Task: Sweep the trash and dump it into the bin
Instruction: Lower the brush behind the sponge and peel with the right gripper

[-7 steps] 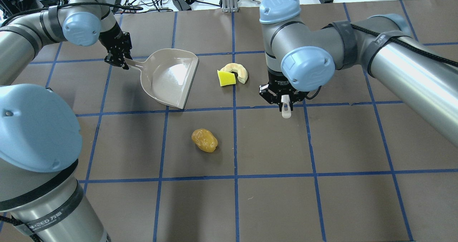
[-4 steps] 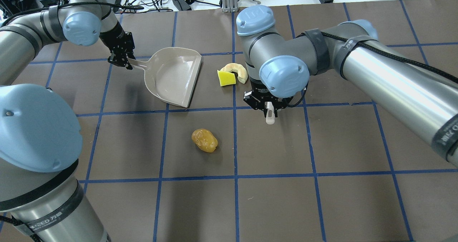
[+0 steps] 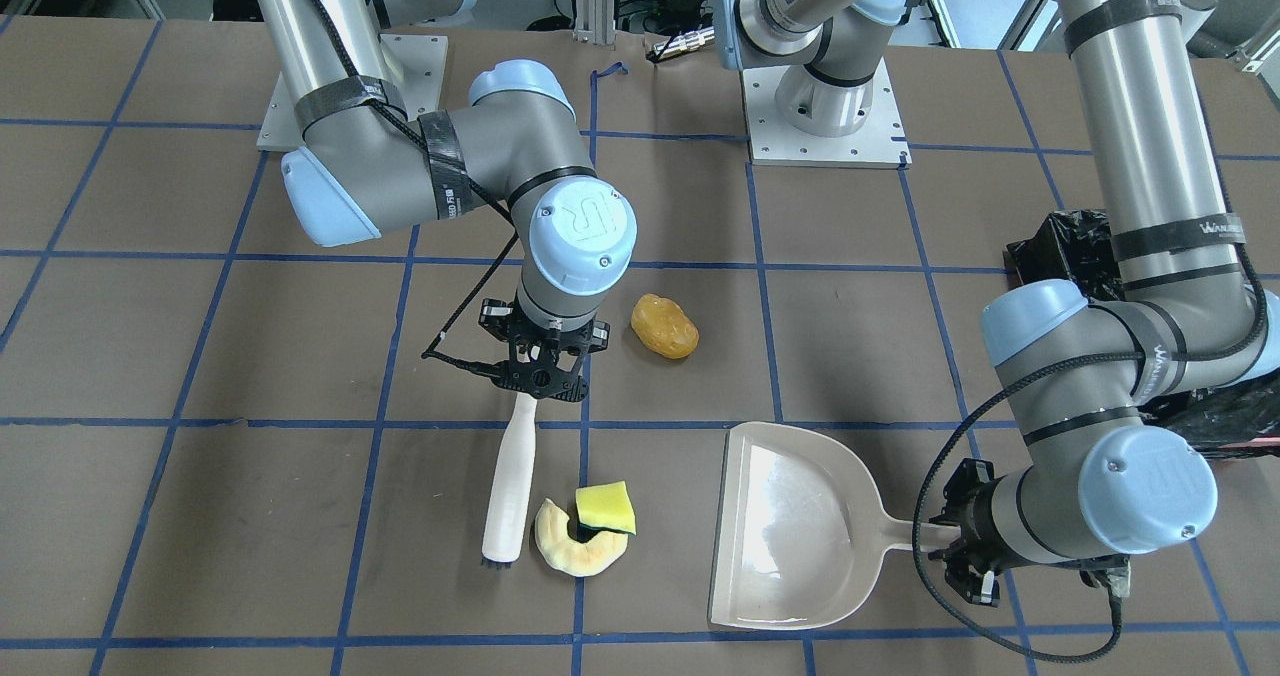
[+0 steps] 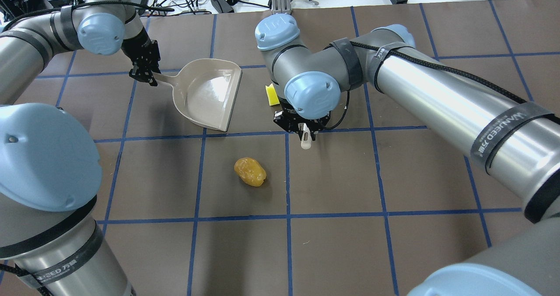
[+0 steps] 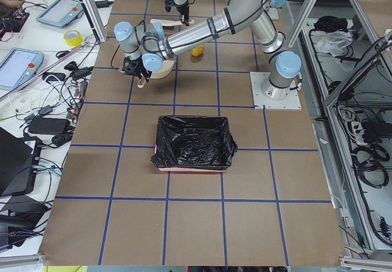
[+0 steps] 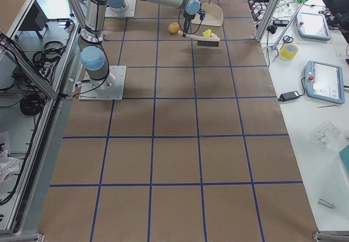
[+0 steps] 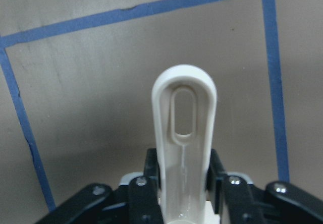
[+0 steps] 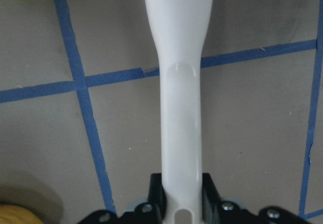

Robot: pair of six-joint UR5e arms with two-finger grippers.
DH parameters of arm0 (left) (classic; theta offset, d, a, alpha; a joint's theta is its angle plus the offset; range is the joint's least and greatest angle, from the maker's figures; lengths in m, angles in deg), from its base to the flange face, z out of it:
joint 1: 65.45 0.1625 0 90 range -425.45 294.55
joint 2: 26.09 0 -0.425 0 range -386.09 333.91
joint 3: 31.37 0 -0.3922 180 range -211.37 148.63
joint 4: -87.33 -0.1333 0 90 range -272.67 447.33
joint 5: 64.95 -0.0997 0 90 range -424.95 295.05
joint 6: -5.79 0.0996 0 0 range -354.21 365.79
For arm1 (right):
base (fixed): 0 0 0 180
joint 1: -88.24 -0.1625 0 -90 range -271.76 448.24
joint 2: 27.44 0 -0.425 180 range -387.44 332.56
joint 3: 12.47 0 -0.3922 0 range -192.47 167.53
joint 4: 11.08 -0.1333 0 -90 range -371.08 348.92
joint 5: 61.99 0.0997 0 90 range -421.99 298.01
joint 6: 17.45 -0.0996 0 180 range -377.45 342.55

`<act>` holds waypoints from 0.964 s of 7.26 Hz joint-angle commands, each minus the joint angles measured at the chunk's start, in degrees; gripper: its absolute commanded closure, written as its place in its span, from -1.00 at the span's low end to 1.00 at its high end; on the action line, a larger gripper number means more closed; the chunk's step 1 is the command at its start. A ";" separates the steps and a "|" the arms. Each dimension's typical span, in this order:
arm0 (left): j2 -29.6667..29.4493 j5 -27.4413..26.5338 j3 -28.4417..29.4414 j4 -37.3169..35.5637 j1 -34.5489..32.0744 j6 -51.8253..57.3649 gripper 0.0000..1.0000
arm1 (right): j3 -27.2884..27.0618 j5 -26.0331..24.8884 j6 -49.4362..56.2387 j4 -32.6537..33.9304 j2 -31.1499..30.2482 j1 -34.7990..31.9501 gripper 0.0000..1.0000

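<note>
My right gripper (image 3: 540, 376) (image 4: 302, 130) is shut on the white brush handle (image 3: 511, 481) (image 8: 179, 82). The brush head rests on the table just beside the pale crescent piece (image 3: 575, 548). The yellow sponge piece (image 3: 605, 508) (image 4: 271, 95) lies on the crescent. In the overhead view my right arm hides the crescent. The golden-brown potato lump (image 3: 664, 326) (image 4: 250, 171) lies apart, nearer the robot. My left gripper (image 4: 144, 70) (image 3: 965, 548) is shut on the handle (image 7: 184, 128) of the beige dustpan (image 4: 210, 92) (image 3: 790, 526), whose mouth faces the sponge. The black-lined bin (image 5: 194, 143) stands on my left side.
The brown table has a blue tape grid. The bin's black bag (image 3: 1060, 241) shows behind my left arm in the front-facing view. Cables and tablets lie past the table's far edge (image 4: 197, 2). Arm base plates (image 3: 825, 116) sit near the robot.
My right arm has swung left with the brush, bringing it up beside the sponge and crescent and covering the crescent in the overhead view. The dustpan has barely shifted.
</note>
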 commanded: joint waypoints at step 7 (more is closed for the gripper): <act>-1.45 -0.87 3.56 2.58 -1.52 -3.27 1.00 | 0.17 -0.16 1.01 -0.30 -0.54 0.00 0.82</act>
